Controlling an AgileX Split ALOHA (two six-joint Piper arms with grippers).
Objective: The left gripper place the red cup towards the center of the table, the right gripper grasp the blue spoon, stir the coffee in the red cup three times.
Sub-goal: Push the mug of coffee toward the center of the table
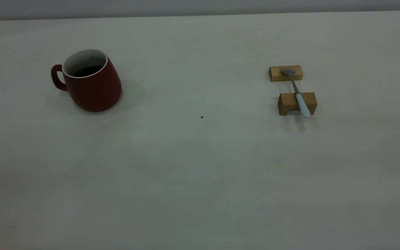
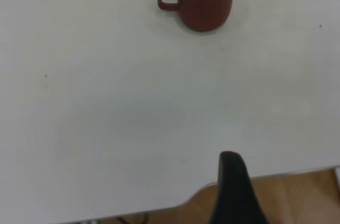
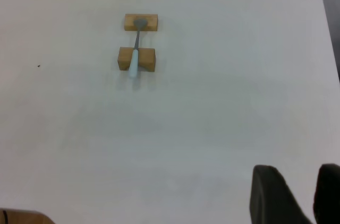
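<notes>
Right gripper (image 3: 300, 195): seen only in its own wrist view, at the near edge of the table, well apart from the spoon; two dark fingertips (image 3: 271, 192) show with a narrow gap between them, holding nothing
Left gripper (image 2: 234, 187): seen only in its own wrist view, over the table's edge, far from the cup; just one dark finger shows, so its opening cannot be told
Red cup (image 1: 90, 81): upright on the left part of the table, handle pointing toward the left edge, away from the centre
Coffee (image 1: 87, 71): dark liquid low inside the cup, below the white speckled wall
Blue spoon (image 1: 298, 93): on the right part, laid across two wooden blocks, its grey bowl on the far block (image 1: 286, 73) and its pale blue handle on the near block (image 1: 297, 103), the handle's end jutting past it
Table (image 1: 200, 166): off-white, with a tiny dark speck (image 1: 201, 117) between the cup and the blocks
</notes>
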